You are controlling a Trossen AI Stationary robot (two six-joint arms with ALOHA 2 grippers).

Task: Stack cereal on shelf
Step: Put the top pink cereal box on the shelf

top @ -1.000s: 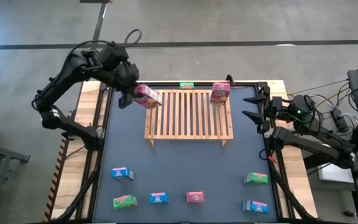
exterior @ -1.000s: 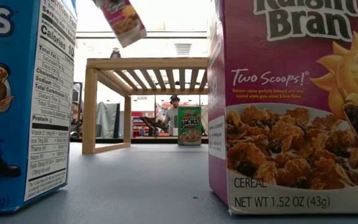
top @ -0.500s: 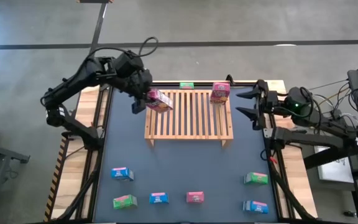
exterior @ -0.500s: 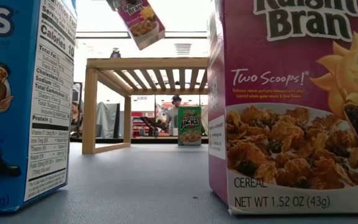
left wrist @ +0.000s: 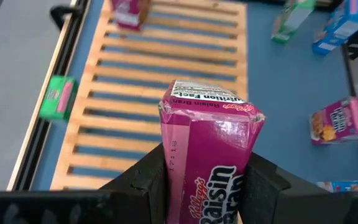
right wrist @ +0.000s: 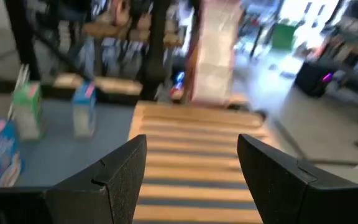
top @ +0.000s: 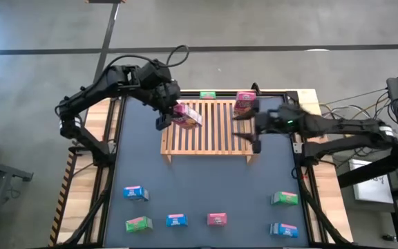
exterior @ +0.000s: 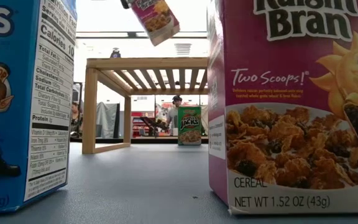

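Observation:
A pink cereal box hangs tilted over the left part of the wooden shelf, with my left gripper shut on it. The low view shows this box above the shelf top. A second pink box stands on the shelf's far right corner. A green box stands on the table behind the shelf. My right gripper is open at the shelf's right end, level, with nothing between its fingers. My left gripper pinches the pink box between its two fingers, one on each of two opposite sides, back from the box's free end. The fingers slant down from the table's left. The box is lifted clear of the shelf and tilted.
Several more small boxes, blue, green and pink, stand along the table's near edge and near right corner. In the low view a blue box and a pink one fill the foreground. A raised black frame borders the table.
My left gripper has carried the pink box from beyond the shelf's left end toward the table's right, over the shelf's left part; the box stays tilted and clear. My right gripper has swung from the table's right edge to the shelf's right end, still open.

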